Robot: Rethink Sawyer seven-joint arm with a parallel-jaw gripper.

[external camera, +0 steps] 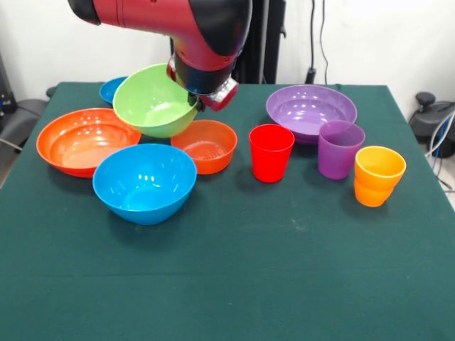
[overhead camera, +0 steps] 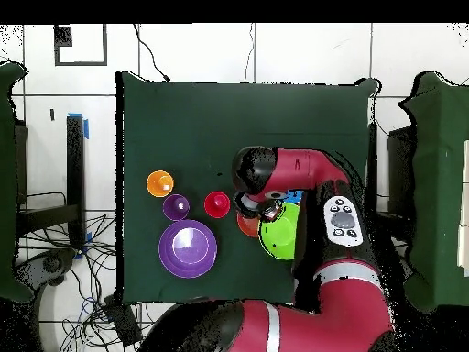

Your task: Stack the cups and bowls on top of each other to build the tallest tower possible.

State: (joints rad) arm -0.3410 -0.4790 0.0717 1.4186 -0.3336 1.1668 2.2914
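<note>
My gripper [external camera: 198,104] is shut on the rim of the lime green bowl [external camera: 151,100] and holds it tilted in the air above the left bowls. It also shows in the overhead view [overhead camera: 278,230]. Below it stand the light blue bowl [external camera: 144,182], the wide orange-red bowl [external camera: 79,141], the small orange bowl [external camera: 207,145] and, behind, the dark blue bowl [external camera: 111,89]. To the right are the wide purple bowl [external camera: 311,109], the red cup [external camera: 271,152], the purple cup [external camera: 340,149] and the orange cup [external camera: 378,175]. No tower is in view; nothing is nested.
The green table [external camera: 284,270] has open cloth along its near side. The red arm [overhead camera: 311,170] hides most of the left bowls in the overhead view. Cables and chairs lie beyond the table edges.
</note>
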